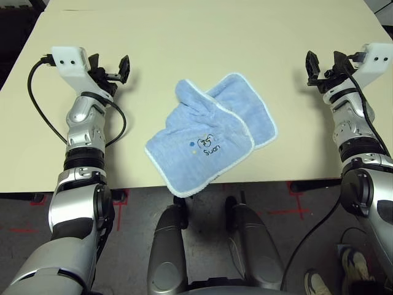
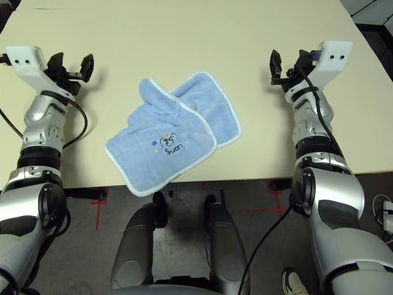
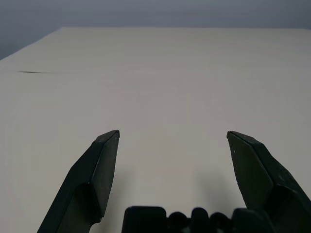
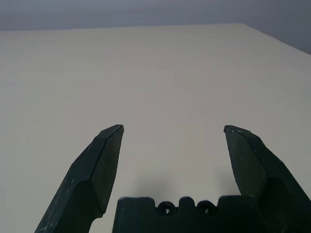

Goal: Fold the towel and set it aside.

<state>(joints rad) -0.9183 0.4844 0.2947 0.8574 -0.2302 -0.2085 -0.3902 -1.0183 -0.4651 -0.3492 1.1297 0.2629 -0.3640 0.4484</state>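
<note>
Left end effector (image 1: 110, 69): released, its two black fingers (image 3: 92, 179) spread wide with only bare tabletop between them; it hovers over the left part of the tabletop, aimed toward the far side, grasping nothing.
Right end effector (image 1: 323, 66): released too, fingers (image 4: 97, 170) wide apart and nothing between them; it hovers over the right part of the tabletop, aimed toward the far side.
Spacing: both end effectors sit well apart from the towel, one on each side of it, a little farther back than its far edge.
Arms: silver forearms run from the near corners up to the end effectors; a black cable loops beside each.
Towel (image 1: 212, 135): light blue terry with white edging, lying on the tabletop between the arms, at the near edge.
Towel layout: loosely doubled over, not flat; one flap lies over another, with bunched wrinkles at the far-left end of the top flap.
Towel long axis: diagonal, running from the near-left corner to the far-right corner.
Towel overhang: the near-left corner pokes just past the near edge of the tabletop.
Print (image 1: 207, 143): a small dark cartoon figure on the top flap, toward the near side, with a blue dot and a yellowish dot just left of it.
Writing: "Suan" under the figure, readable from the robot's side and tilted slightly up to the right.
Tabletop (image 1: 184, 37): pale cream, plain.
Floor (image 1: 282, 209): grey, with red tape marks below the near edge.
</note>
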